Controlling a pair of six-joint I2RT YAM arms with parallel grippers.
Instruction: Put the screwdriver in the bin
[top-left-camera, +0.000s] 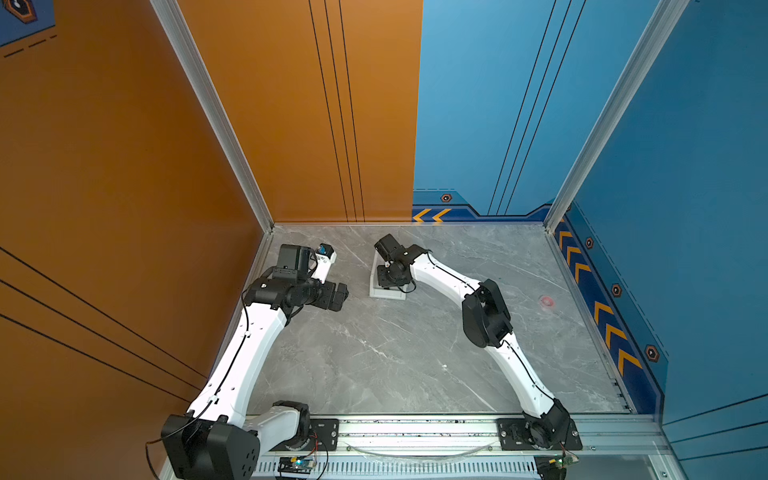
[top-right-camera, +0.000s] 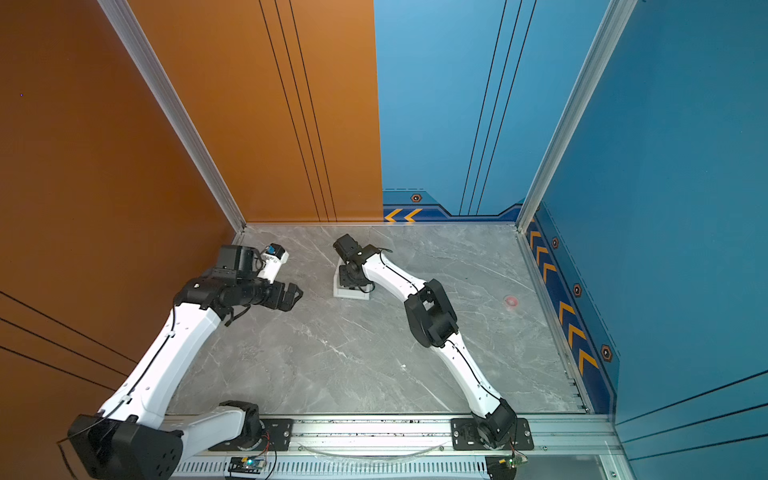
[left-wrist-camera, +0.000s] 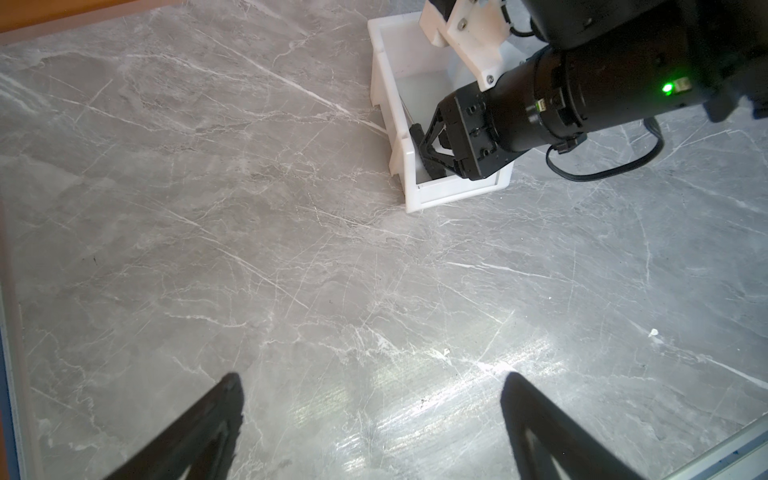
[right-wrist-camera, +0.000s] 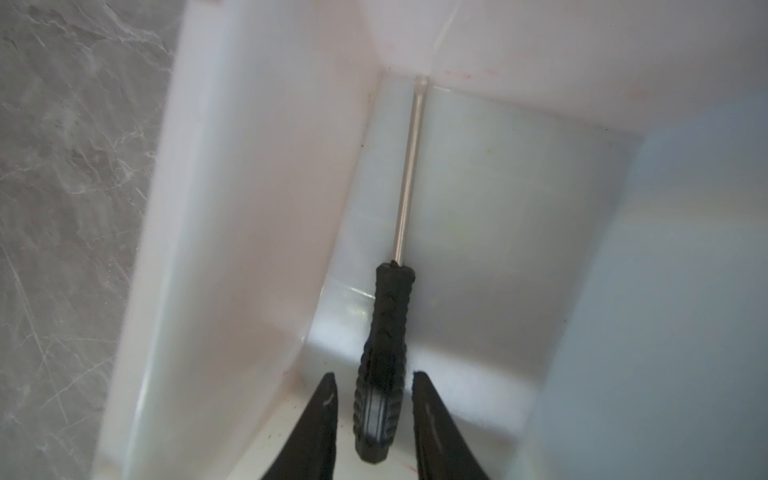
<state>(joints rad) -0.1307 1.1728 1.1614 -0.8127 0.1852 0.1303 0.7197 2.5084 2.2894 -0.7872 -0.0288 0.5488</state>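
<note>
Left gripper (left-wrist-camera: 370, 376) hung over bare tabletop (left-wrist-camera: 208, 249) toward the far-left corner, jaws spread wide with nothing between them. It was judged to be parked there to stay clear of the other arm. Just to its right, near the far edge and left of centre, stood the bin (top-left-camera: 386, 295), with the right gripper (right-wrist-camera: 374, 373) reaching down inside it. The screwdriver (right-wrist-camera: 388, 332) lay in the bin along one long wall, shaft tip at the end wall, handle between the jaws. The jaws stood only slightly parted, with a narrow gap on each side of the handle, so no grip was seen. The low position was judged to let the tool settle on the bin floor instead of bouncing out. Task judged essentially done, pending the arm's exit. Well to the right, near the right edge, sat a small reddish object (top-left-camera: 546, 301), too blurred to identify.
</note>
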